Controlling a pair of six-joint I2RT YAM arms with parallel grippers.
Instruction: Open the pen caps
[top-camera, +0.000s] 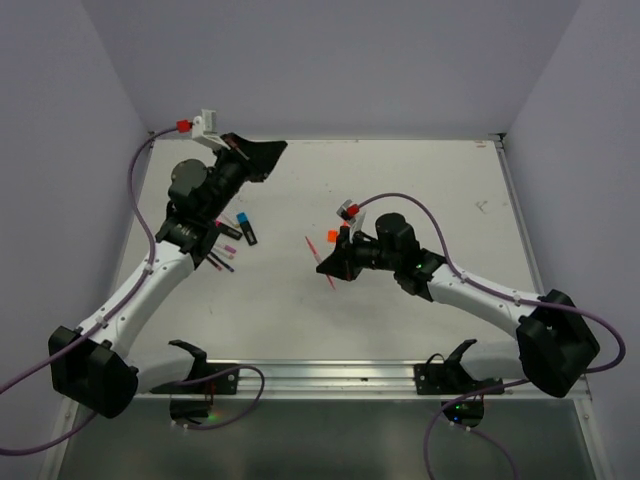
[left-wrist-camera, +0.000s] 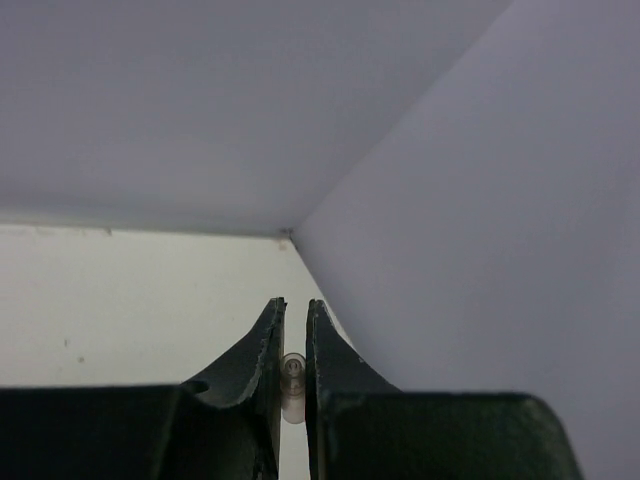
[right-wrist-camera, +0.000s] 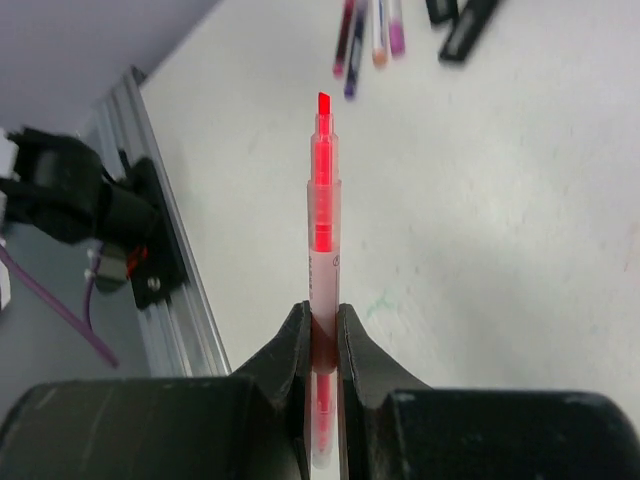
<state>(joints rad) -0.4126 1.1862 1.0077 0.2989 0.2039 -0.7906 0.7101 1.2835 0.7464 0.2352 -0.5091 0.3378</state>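
One pen judged done: right tool (right-wrist-camera: 322, 318) pinches the uncapped pink pen (right-wrist-camera: 322, 215), and left tool (left-wrist-camera: 295, 312) pinches a clear cap (left-wrist-camera: 292, 388). Remaining pens (top-camera: 236, 234) on the worktop (top-camera: 420, 190) are seemingly unopened.

Ahead of the jaws of the left gripper (left-wrist-camera: 295, 303), two pale lavender walls (left-wrist-camera: 200, 100) are meeting in a corner above the white table (left-wrist-camera: 120, 300). Left of the jaws of the right gripper (right-wrist-camera: 320, 308), a ribbed metal rail (right-wrist-camera: 195, 335) is edging the tabletop. Soft, even light is falling.
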